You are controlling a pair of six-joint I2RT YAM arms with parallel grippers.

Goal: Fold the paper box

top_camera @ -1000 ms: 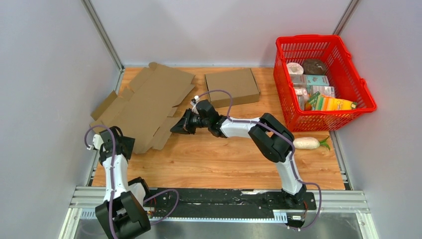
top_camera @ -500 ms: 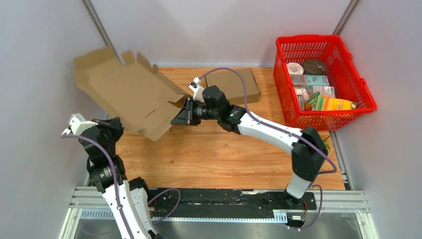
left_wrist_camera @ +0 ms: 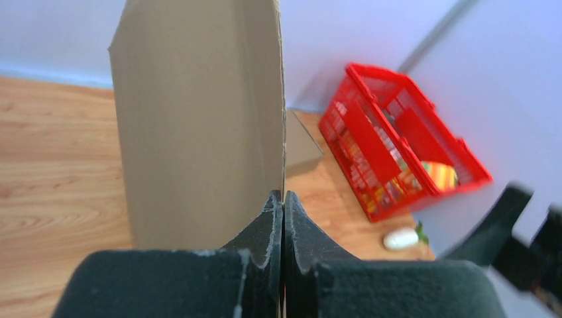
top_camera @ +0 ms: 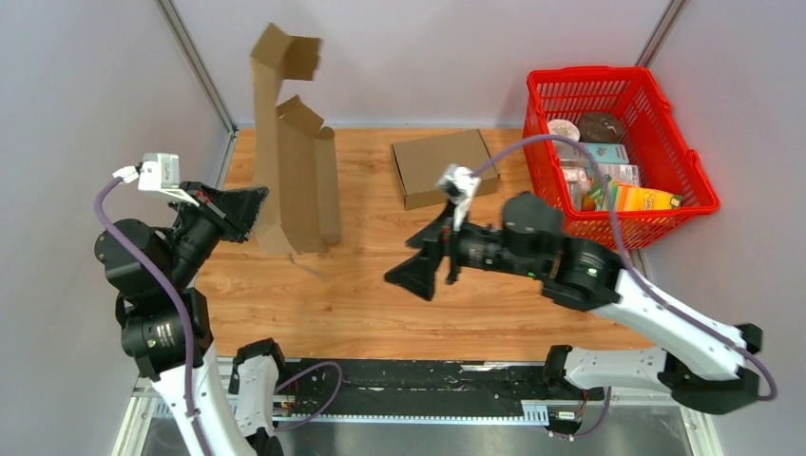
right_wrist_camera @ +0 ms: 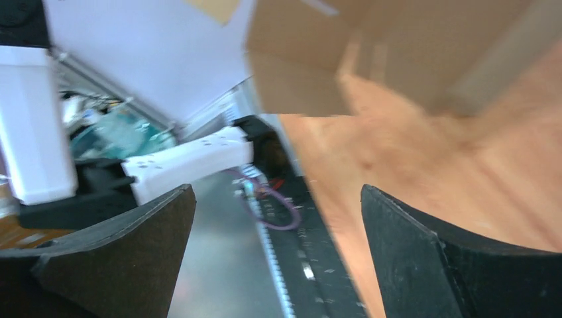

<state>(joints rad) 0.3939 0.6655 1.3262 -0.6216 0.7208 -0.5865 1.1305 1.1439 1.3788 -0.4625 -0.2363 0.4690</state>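
Observation:
The paper box [top_camera: 297,180] is a flat brown cardboard blank held upright in the air over the left of the table, its top flaps reaching up the back wall. My left gripper [top_camera: 255,201] is shut on the box's lower left edge. In the left wrist view the jaws [left_wrist_camera: 283,199] pinch the thin edge of the cardboard sheet [left_wrist_camera: 199,126]. My right gripper [top_camera: 430,256] hangs open over the middle of the table, well to the right of the box and touching nothing. In the right wrist view its fingers [right_wrist_camera: 139,252] stand wide apart, with the blurred cardboard [right_wrist_camera: 397,46] above.
A folded brown box [top_camera: 444,166] lies flat at the back centre. A red basket [top_camera: 665,180] full of groceries stands at the back right. A white radish [left_wrist_camera: 401,238] lies on the wood near the basket. The grey walls are close to the left arm.
The left gripper shut on the box's edge and swung the sheet from flat up to vertical. The right gripper let go of it, opened wide and pulled back toward the near right.

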